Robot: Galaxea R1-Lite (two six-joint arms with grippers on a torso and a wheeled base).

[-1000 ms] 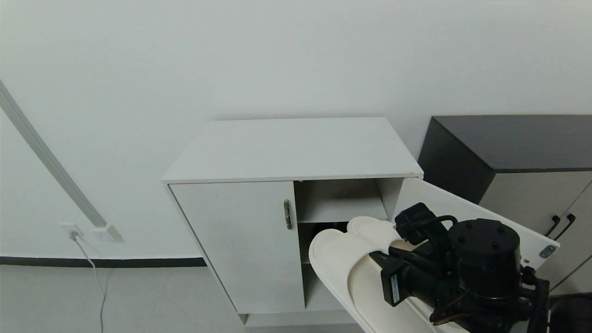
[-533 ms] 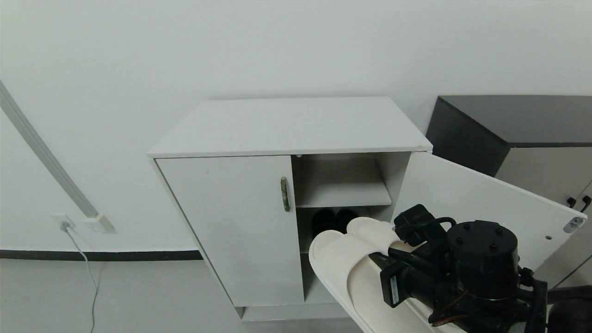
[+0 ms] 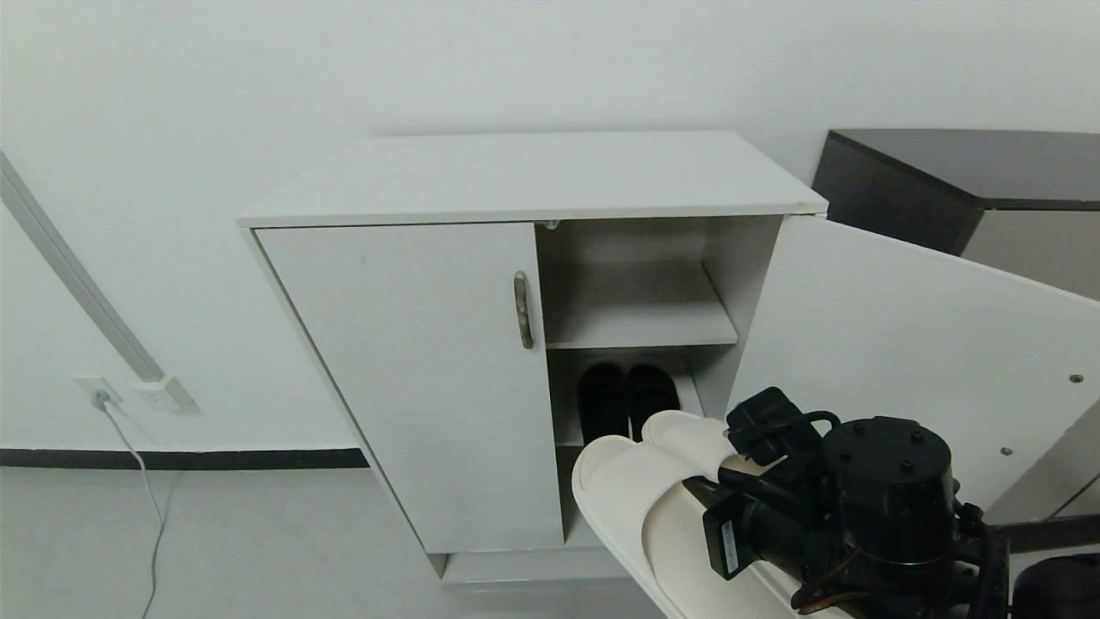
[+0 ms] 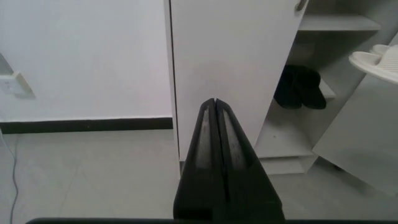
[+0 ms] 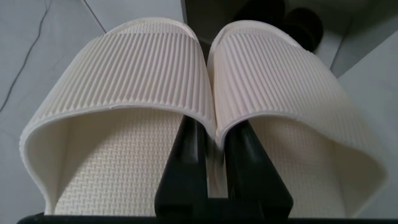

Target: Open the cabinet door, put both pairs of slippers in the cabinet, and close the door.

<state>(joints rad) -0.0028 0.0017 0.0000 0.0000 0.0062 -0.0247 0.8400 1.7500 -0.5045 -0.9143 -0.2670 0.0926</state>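
- One of the two pairs is already stowed: the black soft slippers (image 3: 626, 397) lie side by side on the middle shelf (image 3: 687, 397) of the white two-door wooden cabinet (image 3: 533, 172).
- The second pair, the cream ribbed foam slippers (image 5: 155, 81), is carried by the right claw (image 5: 214, 152). Its black fingers (image 5: 186, 168) pinch the two adjoining inner side walls together, so both slippers ride side by side with toes toward the cabinet.
- The cream pair is outside the cabinet, in front of the open right half and not yet past the front edge of any shelf.
- The right cabinet door (image 3: 902, 344) stands swung wide. The left cabinet door (image 3: 412, 378), with its bronze bar handle (image 3: 521, 309), is closed.
- The left claw (image 4: 215, 124) has its fingers pressed together on nothing. It hangs low over the grey tiled floor (image 4: 93, 168), in front of the closed left door.
- Step in hand, as judged: insertion of the second pair. Door opening is complete and door closing is outstanding.
- Next move, as judged:
  - Advance the right claw through the opening to a free surface. The upper shelf (image 3: 636, 309) is bare, whereas the black pair takes up most of the middle shelf.
  - Keep the slippers clear of the left door's edge and the open door's panel.
  - Spread the claw only once the soles rest on the shelf.
  - Withdraw, then push the right door shut.
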